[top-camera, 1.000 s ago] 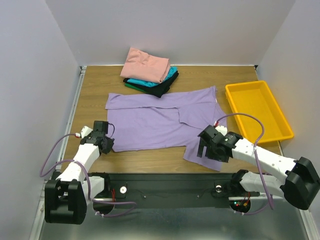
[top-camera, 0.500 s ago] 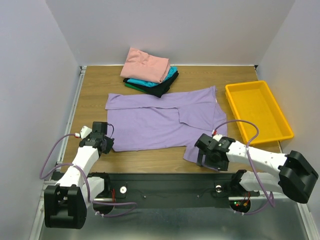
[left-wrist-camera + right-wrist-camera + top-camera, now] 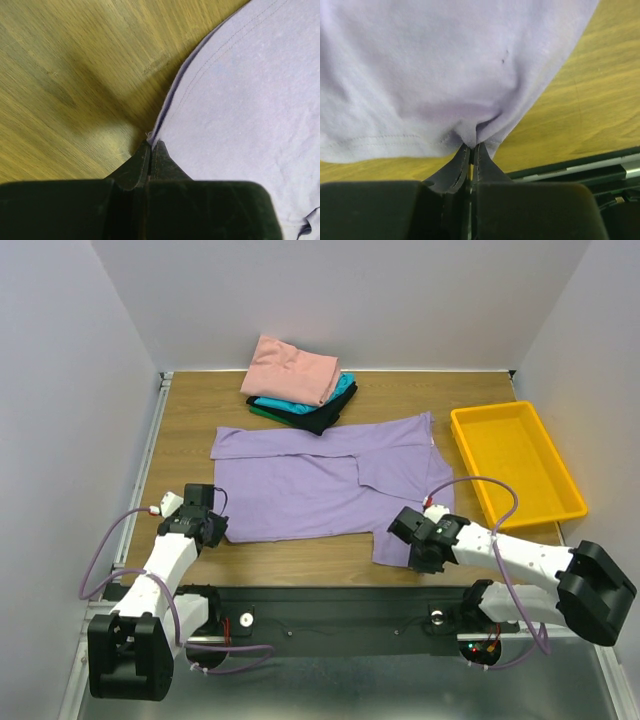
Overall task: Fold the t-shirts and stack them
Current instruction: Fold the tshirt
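One shirt (left hand, right hand pinching)

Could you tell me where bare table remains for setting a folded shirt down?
Bare wood lies left of the folded stack, between the stack and yellow tray, and left of the purple shirt. The centre is crowded by that shirt.

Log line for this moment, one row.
left jaws: shut on purple t-shirt near-left corner | right jaws: shut on near-right edge | folded stack: far side
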Tool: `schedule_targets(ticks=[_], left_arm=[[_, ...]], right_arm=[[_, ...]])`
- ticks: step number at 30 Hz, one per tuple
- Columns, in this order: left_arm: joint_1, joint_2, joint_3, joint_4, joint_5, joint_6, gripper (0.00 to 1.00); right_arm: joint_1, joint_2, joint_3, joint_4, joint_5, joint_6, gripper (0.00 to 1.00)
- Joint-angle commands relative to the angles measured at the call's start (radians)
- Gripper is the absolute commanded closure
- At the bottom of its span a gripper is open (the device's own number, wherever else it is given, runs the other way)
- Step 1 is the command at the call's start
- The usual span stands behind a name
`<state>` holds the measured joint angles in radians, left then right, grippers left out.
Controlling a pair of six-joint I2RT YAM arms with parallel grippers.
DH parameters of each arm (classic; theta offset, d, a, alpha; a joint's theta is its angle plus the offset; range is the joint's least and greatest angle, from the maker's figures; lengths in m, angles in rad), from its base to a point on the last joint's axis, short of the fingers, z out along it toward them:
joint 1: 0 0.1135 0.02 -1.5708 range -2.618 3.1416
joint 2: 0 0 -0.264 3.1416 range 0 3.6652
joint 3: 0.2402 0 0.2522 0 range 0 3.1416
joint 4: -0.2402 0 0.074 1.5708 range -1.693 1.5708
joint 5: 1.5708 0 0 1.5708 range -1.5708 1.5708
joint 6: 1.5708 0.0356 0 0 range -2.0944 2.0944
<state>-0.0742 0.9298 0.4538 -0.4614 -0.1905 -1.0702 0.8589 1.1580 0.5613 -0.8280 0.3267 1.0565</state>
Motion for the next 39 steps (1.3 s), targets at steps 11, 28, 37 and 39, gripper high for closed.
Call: schedule_targets(ticks=[11,28,37,39], left_arm=[[0.005,-0.013,0.086,-0.045,0.02,0.03,1.0],[0.033,0.13,0.213,0.026,0.042,0.07,1.0],[0.065,0.248,0.29,0.098,0.072,0.093,1.0],[0.091,0.285,0.316,0.104,0.068,0.102,1.0]], right_arm=[[-0.026,-0.015,0.212,0.069,0.221,-0.15,1.0],[-0.288,0.225,0.538,0.296,0.245,-0.459,1.0],[-0.376,0.394,0.715,0.372,0.224,-0.613,1.0],[-0.403,0.422,0.727,0.383,0.195,-0.625,1.0]])
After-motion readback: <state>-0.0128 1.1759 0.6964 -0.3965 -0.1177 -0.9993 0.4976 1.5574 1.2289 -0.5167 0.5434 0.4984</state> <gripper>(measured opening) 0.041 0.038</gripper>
